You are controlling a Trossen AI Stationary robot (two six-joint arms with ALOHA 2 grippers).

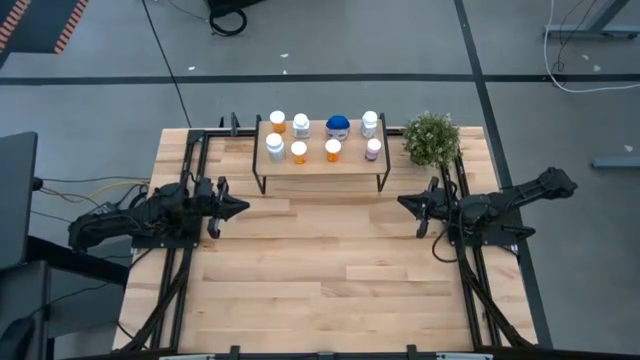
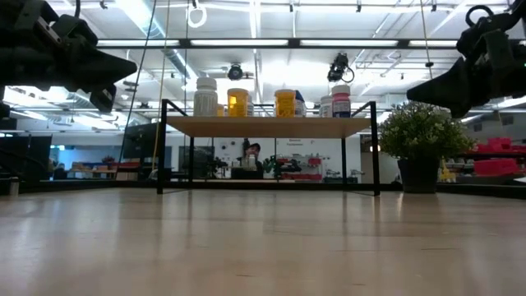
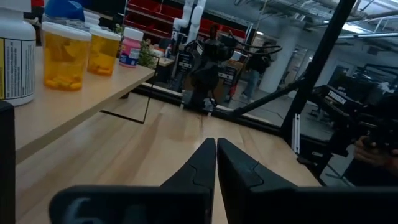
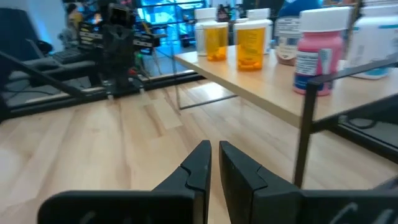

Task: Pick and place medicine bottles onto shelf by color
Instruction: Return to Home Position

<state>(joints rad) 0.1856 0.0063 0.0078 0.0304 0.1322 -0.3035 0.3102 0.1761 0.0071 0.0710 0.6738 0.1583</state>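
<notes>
No legible txt; white bottle (image 3: 15,56) label unreadable.

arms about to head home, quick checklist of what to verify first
1. All bottles on the shelf: ok, eight stand upright on it and none is on the table.
2. Left gripper empty: ok, shut on nothing, off the shelf's left end.
3. Right gripper empty: ok, shut on nothing, off the shelf's right end.
4. Plant clear of the right arm: ok, they are apart in the high view.
5. Sorted by colour: cannot tell, orange ones stand in both rows among white ones.
</notes>
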